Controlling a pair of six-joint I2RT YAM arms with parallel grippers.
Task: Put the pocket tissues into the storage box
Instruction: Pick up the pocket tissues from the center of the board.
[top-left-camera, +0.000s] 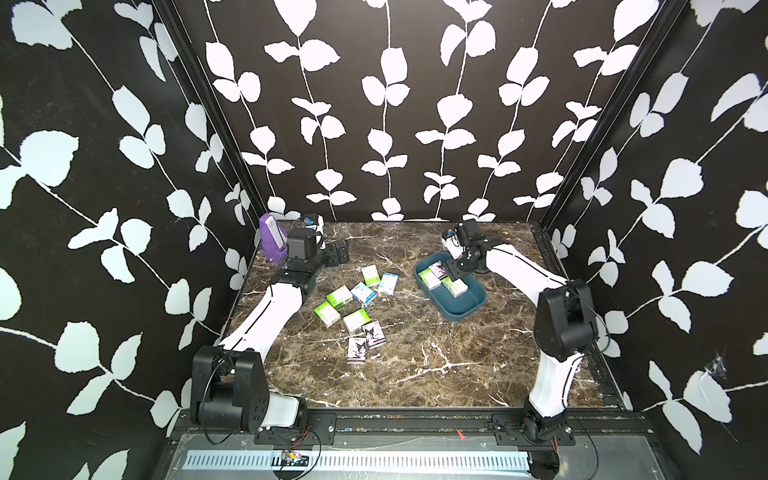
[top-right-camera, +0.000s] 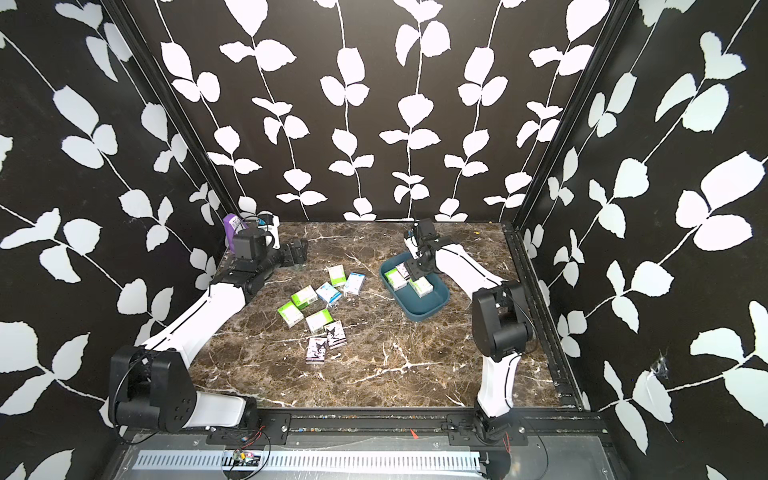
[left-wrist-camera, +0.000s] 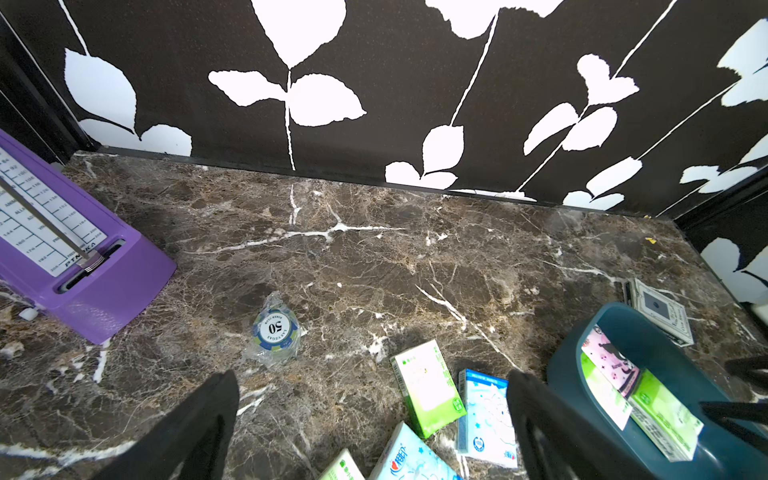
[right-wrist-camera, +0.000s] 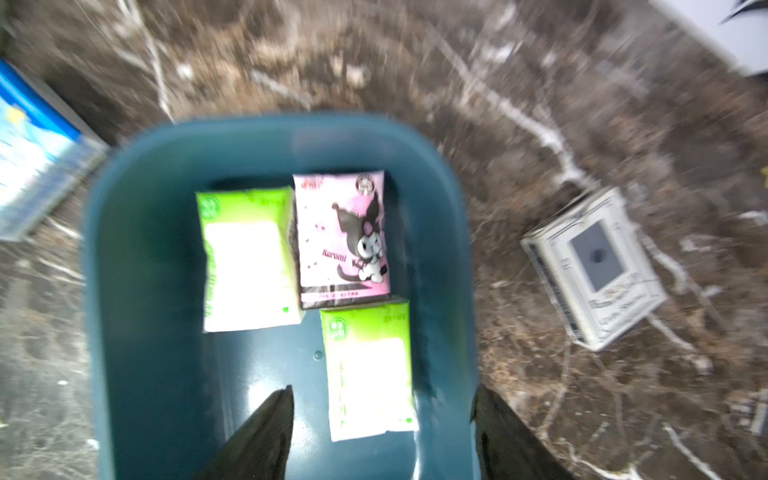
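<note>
The storage box is a dark teal tub at the right of the marble table. Three pocket tissues lie in it: two green packs and a pink cartoon pack. My right gripper hangs open just above the box, with nothing between its fingers. Several more pocket tissues, green, blue and cartoon-printed, lie loose mid-table. My left gripper stands open and empty at the back left, short of the nearest green pack and blue pack.
A purple metronome stands in the back left corner. A wrapped poker chip lies ahead of my left gripper. A white card box lies on the table just beyond the storage box.
</note>
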